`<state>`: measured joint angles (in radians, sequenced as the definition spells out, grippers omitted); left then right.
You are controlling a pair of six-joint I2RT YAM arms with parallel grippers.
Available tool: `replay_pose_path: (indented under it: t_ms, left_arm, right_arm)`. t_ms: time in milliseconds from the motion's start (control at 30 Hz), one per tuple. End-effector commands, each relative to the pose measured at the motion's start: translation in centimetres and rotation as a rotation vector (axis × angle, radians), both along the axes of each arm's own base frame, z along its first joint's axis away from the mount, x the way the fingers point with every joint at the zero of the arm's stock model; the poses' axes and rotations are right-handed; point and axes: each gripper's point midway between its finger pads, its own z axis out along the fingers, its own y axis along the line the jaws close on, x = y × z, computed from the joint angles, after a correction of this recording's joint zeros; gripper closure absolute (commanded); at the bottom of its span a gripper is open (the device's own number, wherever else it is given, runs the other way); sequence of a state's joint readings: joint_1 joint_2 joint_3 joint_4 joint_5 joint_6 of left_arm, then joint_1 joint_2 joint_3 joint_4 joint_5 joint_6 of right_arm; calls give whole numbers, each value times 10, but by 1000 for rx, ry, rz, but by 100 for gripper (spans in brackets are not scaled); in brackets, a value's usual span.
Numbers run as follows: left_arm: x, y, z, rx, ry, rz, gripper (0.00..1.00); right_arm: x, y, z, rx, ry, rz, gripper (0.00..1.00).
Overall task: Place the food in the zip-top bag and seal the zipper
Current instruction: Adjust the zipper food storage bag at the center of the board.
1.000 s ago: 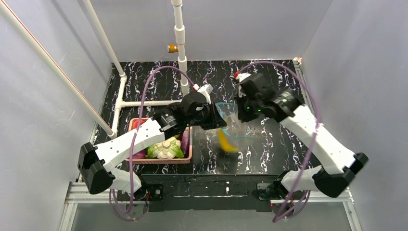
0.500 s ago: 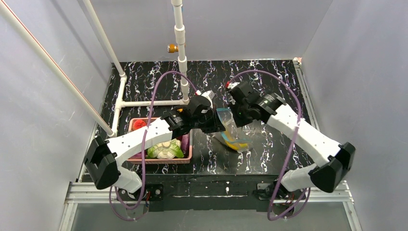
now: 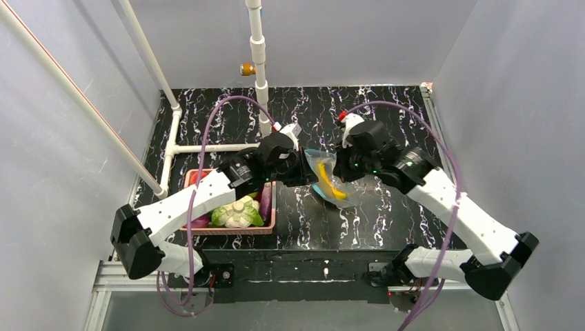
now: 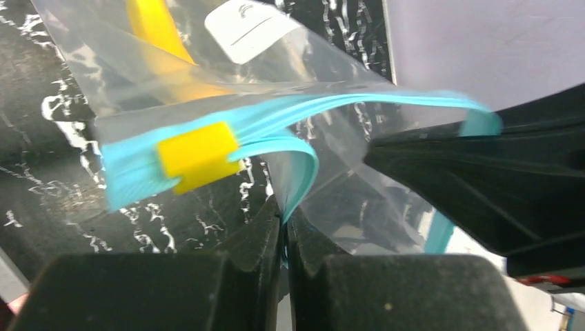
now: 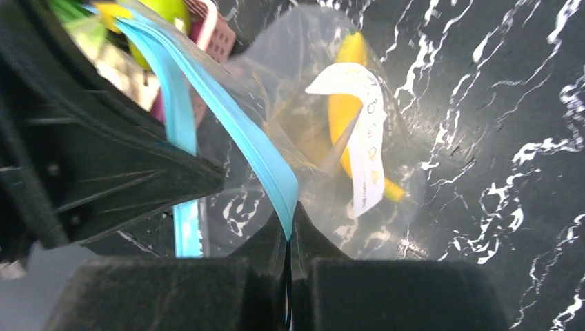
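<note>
The bag (image 3: pixel 330 181) is held up off the table (image 3: pixel 310 222) between the two grippers, near the middle and just right of the basket (image 3: pixel 234 230). The left gripper (image 4: pixel 284 219) is pinched almost tight on one lip of the zipper (image 4: pixel 359 103). The right gripper (image 5: pixel 290 234) is closed on the other lip, so the mouth stands parted between them. A yellow slider (image 4: pixel 199 157) sits on the zipper at the end where the two lips meet. The banana (image 5: pixel 345 103) lies inside the bag, partly behind a white label (image 5: pixel 365 158). The leafy head (image 3: pixel 238 212) and the purple piece (image 3: pixel 265 200) lie in the basket. In the right wrist view, a green piece (image 5: pixel 169 9) shows at the basket's edge behind the zipper
</note>
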<state>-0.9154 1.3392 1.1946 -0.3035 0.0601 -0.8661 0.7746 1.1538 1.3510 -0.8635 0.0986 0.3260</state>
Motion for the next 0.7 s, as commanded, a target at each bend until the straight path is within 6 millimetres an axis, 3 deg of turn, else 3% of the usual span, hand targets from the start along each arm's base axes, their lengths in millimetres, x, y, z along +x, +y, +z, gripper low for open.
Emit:
replay_pose_path:
  t_ms: [0, 67, 133, 200, 300, 433, 567, 667]
  left_arm:
    - [6, 12, -16, 63, 56, 19, 99]
    - [3, 5, -5, 19, 31, -7, 99]
    - [0, 4, 4, 0, 13, -24, 92]
    - [0, 8, 13, -4, -4, -15, 74]
    - [-1, 19, 24, -16, -36, 13, 37]
    - [-7, 34, 41, -8, -80, 14, 8]
    - [-15, 58, 57, 26, -129, 16, 2]
    - [-19, 88, 56, 84, -158, 73, 2]
  right_arm:
    - [6, 19, -38, 21, 73, -4, 99]
    - [1, 22, -34, 48, 84, 10, 99]
    - [0, 21, -28, 62, 73, 12, 99]
    - [-1, 21, -22, 74, 59, 15, 99]
    - [3, 19, -17, 84, 27, -2, 99]
    - [11, 19, -19, 65, 16, -25, 99]
    - [22, 16, -14, 47, -9, -72, 99]
    - [27, 16, -7, 57, -44, -88, 99]
